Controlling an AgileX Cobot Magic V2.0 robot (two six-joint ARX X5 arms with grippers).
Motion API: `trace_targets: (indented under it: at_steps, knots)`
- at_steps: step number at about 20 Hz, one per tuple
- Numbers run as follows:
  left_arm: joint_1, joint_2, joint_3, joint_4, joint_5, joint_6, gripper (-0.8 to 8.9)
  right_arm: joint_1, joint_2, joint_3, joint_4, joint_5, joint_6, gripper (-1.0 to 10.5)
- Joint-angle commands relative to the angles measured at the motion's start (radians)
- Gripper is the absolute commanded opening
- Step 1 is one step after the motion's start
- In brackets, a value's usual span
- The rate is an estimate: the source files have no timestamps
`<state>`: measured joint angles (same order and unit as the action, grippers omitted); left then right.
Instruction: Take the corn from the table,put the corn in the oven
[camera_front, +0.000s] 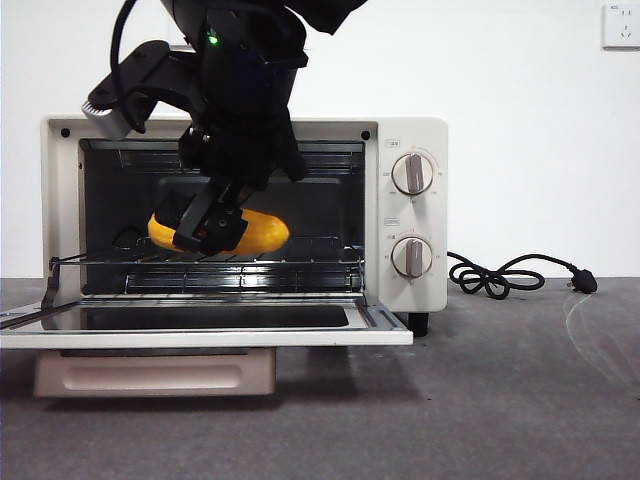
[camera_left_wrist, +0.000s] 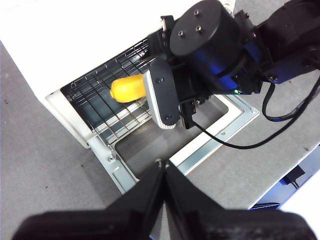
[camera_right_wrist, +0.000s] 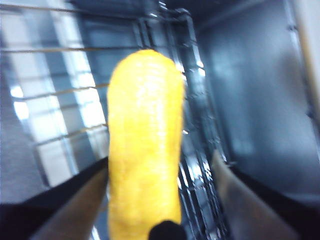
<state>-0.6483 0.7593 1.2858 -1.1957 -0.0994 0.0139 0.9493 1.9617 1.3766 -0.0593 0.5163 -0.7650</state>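
Note:
The oven (camera_front: 405, 130) stands on the table (camera_front: 500, 400) with its door (camera_front: 200, 338) folded down flat. On the wire rack (camera_front: 310, 262) inside lies the yellow corn (camera_front: 264, 232) (camera_left_wrist: 126, 89) (camera_right_wrist: 145, 140). My right gripper (camera_front: 208, 232) (camera_right_wrist: 159, 161) reaches into the cavity around the corn's near end and is open: one jaw is against the cob, the other stands off with a gap. High over the door's front edge, my left gripper (camera_left_wrist: 162, 167) hovers shut and empty, looking down on the right arm (camera_left_wrist: 210, 45).
Two round knobs (camera_front: 412, 174) sit on the oven's right panel. A black cord (camera_front: 500, 275) with its plug lies on the table right of the oven. The door's cream bar handle (camera_front: 155, 372) hangs below the lowered door. A white wall rises behind.

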Motion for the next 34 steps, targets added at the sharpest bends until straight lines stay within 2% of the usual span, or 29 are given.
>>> trace_targets:
  at_steps: [1, 7, 15, 22, 26, 29, 34]
  knots:
    - [0.000, -0.003, -0.005, 0.009, -0.002, -0.010, -0.06, 0.002, 0.017, 0.001, 0.000, 0.029, 0.032, 3.9]
    - [0.000, -0.002, -0.005, 0.016, -0.006, -0.009, -0.06, 0.043, -0.003, 0.002, 0.000, 0.114, 0.035, 3.8]
    - [0.000, 0.000, -0.005, 0.044, -0.006, -0.005, -0.06, 0.115, -0.116, 0.002, -0.068, 0.140, 0.074, 3.8]
    - [-0.001, 0.017, -0.005, 0.082, -0.005, 0.016, -0.06, 0.213, -0.279, 0.002, -0.325, 0.139, 0.277, 3.6]
    - [0.000, 0.071, -0.008, 0.126, 0.004, 0.059, -0.06, 0.270, -0.417, 0.002, -0.487, 0.098, 0.462, 0.9]
    - [0.003, 0.107, -0.014, 0.160, 0.038, 0.095, -0.06, 0.281, -0.484, 0.002, -0.579, 0.077, 0.522, -0.1]
    - [0.050, 0.167, -0.017, 0.180, 0.130, 0.139, -0.07, 0.278, -0.558, 0.002, -0.742, 0.071, 0.616, -0.2]
